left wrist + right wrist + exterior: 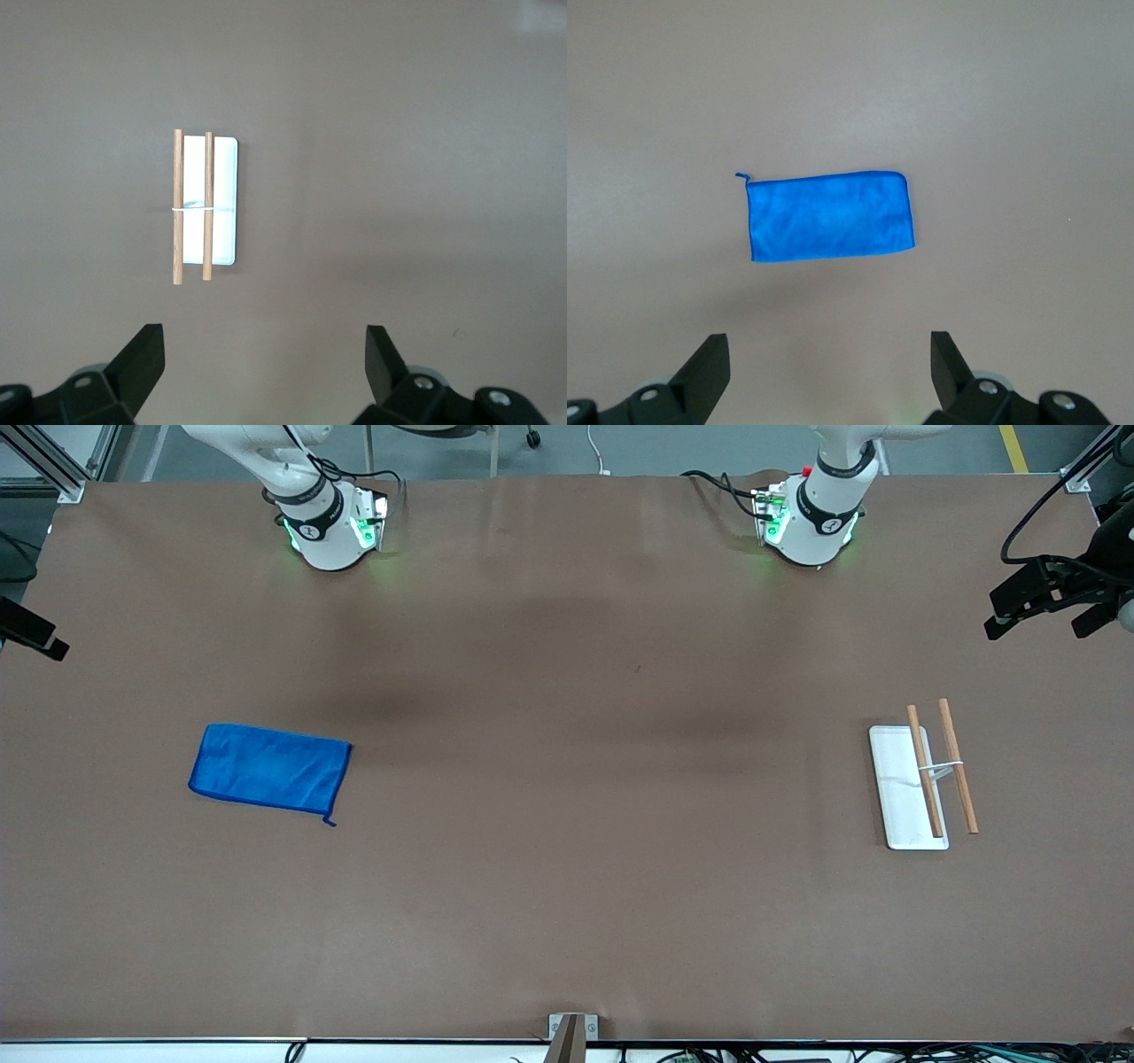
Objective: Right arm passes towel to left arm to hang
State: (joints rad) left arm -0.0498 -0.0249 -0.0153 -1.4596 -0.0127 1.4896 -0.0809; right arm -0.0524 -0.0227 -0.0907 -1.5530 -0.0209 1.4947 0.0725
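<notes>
I see a wide brown surface from a high camera facing my two white arms, whose green-lit bases stand along its far edge. The right arm rises from one base; the left arm, marked by a small red knob, rises from the other.

The towel, a bright blue rectangle with a darker hem, lies flat on the surface toward the right arm's end, nearer to the front camera than that arm's base. A small loop sticks out from its corner nearest that camera. Nothing touches it.

The right gripper hangs in the air over the towel. Its black fingers are spread wide apart and hold nothing.

Toward the left arm's end sits a small rack: a white flat base carrying two wooden rods side by side, joined by a thin white wire. It is well apart from the towel.

The left gripper hangs over the surface near the rack. Its fingers are likewise spread wide and empty.

The dark left gripper juts in at the edge of the left arm's end
</notes>
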